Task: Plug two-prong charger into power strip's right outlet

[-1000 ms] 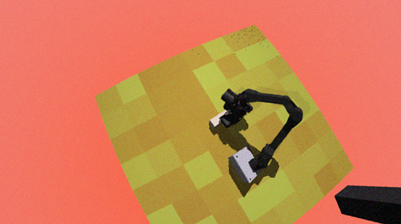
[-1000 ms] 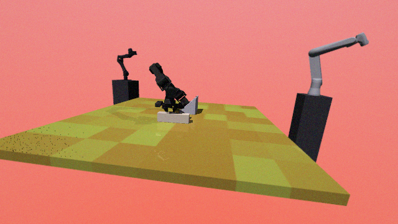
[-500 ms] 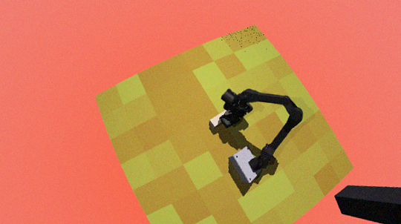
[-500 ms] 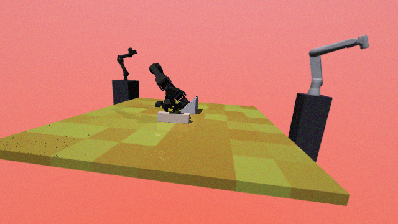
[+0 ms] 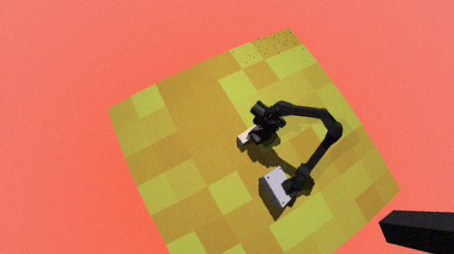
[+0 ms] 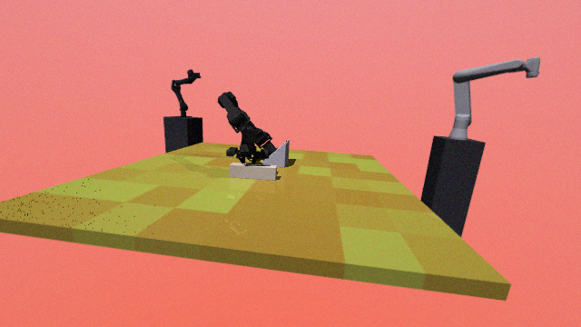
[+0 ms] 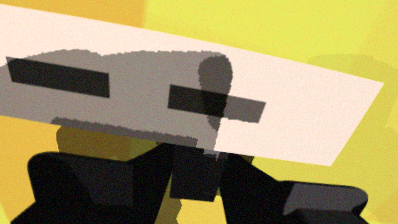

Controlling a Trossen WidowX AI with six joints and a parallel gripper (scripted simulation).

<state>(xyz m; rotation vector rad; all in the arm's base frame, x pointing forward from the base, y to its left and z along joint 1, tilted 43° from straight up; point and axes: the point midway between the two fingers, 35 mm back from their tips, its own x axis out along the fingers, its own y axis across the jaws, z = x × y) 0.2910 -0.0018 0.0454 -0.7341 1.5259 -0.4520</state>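
The power strip (image 5: pixel 243 139) (image 6: pixel 252 172) (image 7: pixel 300 125) is a cream-white bar lying on the table. In the wrist view its top shows two dark outlets, the left outlet (image 7: pixel 59 78) and the right outlet (image 7: pixel 187 98), under the arm's shadow. My gripper (image 5: pixel 257 135) (image 6: pixel 250 161) (image 7: pixel 197 144) is shut on the charger, a small dark block (image 7: pixel 194 175) between the fingertips. In the wrist view the charger overlaps the strip's near edge, just below the right outlet. Its prongs cannot be made out. The height between charger and strip cannot be told.
A grey wedge-shaped block (image 5: pixel 278 187) (image 6: pixel 280 155) stands near the arm's base. The patchwork table (image 5: pixel 193 123) (image 6: pixel 290 213) carries both. A black arm on a pedestal (image 6: pixel 174 133) and a grey arm on a pedestal (image 6: pixel 449 182) stand beyond the table's edges.
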